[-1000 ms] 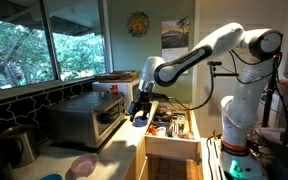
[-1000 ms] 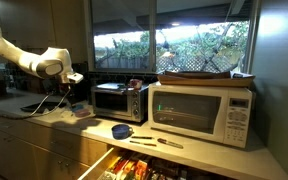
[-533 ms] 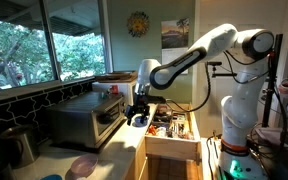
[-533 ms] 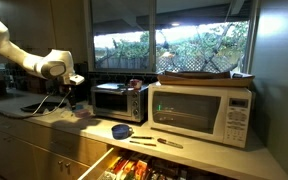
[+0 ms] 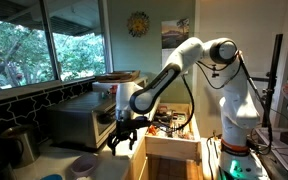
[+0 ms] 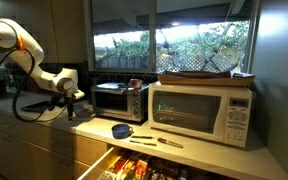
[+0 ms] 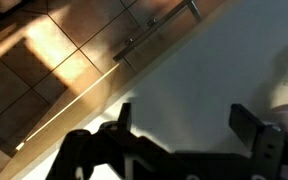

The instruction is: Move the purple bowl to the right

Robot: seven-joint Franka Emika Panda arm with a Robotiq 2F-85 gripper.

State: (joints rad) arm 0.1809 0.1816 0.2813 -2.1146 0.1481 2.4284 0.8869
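Observation:
The purple bowl (image 5: 82,164) lies on the white counter in front of the toaster oven, low at the left in an exterior view. My gripper (image 5: 121,141) hangs open and empty just above the counter, a little to the right of the bowl and apart from it. In an exterior view my gripper (image 6: 74,103) is at the counter's left end and just beside the bowl. In the wrist view my gripper (image 7: 184,125) has both fingers spread over bare white counter; the bowl is partly in that view, at the right edge.
A toaster oven (image 5: 84,118) stands behind the bowl and shows in both exterior views (image 6: 119,100). A white microwave (image 6: 199,110) stands beside it. A dark blue bowl (image 6: 121,130) sits on the counter. An open drawer (image 5: 170,130) full of utensils lies below the counter edge.
My arm has swung down and away from the drawer, along the counter toward the purple bowl. The gripper is now lower and close to the counter. The bowl has not moved.

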